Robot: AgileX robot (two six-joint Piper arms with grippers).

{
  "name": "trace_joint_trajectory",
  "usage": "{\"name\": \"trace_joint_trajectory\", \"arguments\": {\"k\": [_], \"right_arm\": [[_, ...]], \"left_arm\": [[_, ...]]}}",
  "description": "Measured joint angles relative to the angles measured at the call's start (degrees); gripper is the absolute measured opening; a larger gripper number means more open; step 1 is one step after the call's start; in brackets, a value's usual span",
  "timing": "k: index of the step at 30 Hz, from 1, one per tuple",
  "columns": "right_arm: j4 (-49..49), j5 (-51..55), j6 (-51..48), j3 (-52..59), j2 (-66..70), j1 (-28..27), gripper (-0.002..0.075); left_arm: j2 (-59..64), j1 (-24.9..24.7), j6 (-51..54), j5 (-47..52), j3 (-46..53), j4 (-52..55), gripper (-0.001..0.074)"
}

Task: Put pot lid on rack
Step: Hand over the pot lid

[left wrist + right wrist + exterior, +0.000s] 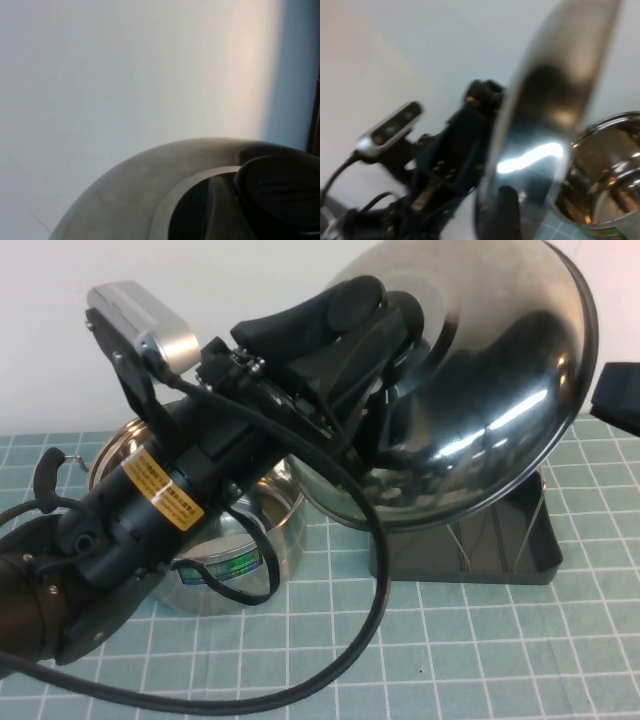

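Observation:
My left gripper [395, 325] is shut on the black knob [280, 195] of the pot lid [480, 390]. It holds the shiny domed lid raised and tilted on edge, with the lid's lower rim just above the rack [535, 540]. The rack is a dark grey tray with thin wire dividers [480, 540], partly hidden behind the lid. The right wrist view sees the lid [545, 100] nearly edge-on, with the left arm [450, 165] behind it. My right gripper [620, 400] shows only as a black part at the right edge, beside the lid.
The open steel pot [250, 530] with a green label [235, 565] stands left of the rack, under my left arm. It also shows in the right wrist view [605, 170]. The left arm's black cable [370, 630] loops over the green gridded mat [480, 650].

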Motion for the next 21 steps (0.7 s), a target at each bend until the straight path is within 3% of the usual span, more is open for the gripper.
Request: {"name": "trace_joint_trajectory", "arguments": {"k": [4, 6, 8, 12, 14, 18, 21], "right_arm": [[0.0, 4.11, -0.87, -3.52, 3.23, 1.86, 0.0595], [0.0, 4.36, -0.86, -4.69, 4.22, 2.98, 0.0538], [0.0, 3.67, -1.02, -5.09, 4.75, 3.22, 0.0446], [0.11, 3.02, -2.9, -5.34, 5.45, 3.22, 0.015], [0.43, 3.3, -3.77, -5.43, 5.45, 3.31, 0.0085], [0.54, 3.69, -6.36, -5.43, 5.45, 3.31, 0.0076], [0.54, 3.91, -7.83, -5.43, 5.45, 3.44, 0.0062]], "left_arm": [[2.04, -0.03, -1.25, -0.43, 0.0, 0.0, 0.0333], [2.98, -0.03, -1.52, -0.43, 0.0, 0.0, 0.0334], [3.22, -0.03, -1.78, -0.76, 0.0, -0.09, 0.0334], [3.22, -0.03, -2.24, -1.57, 0.0, -0.09, 0.0334], [3.33, -0.03, -2.04, -0.97, 0.0, 0.41, 0.0334], [3.45, 0.07, -1.76, -0.58, 0.0, 1.94, 0.0334], [3.45, 0.07, -1.33, 0.35, 0.0, 2.42, 0.0417]]}}
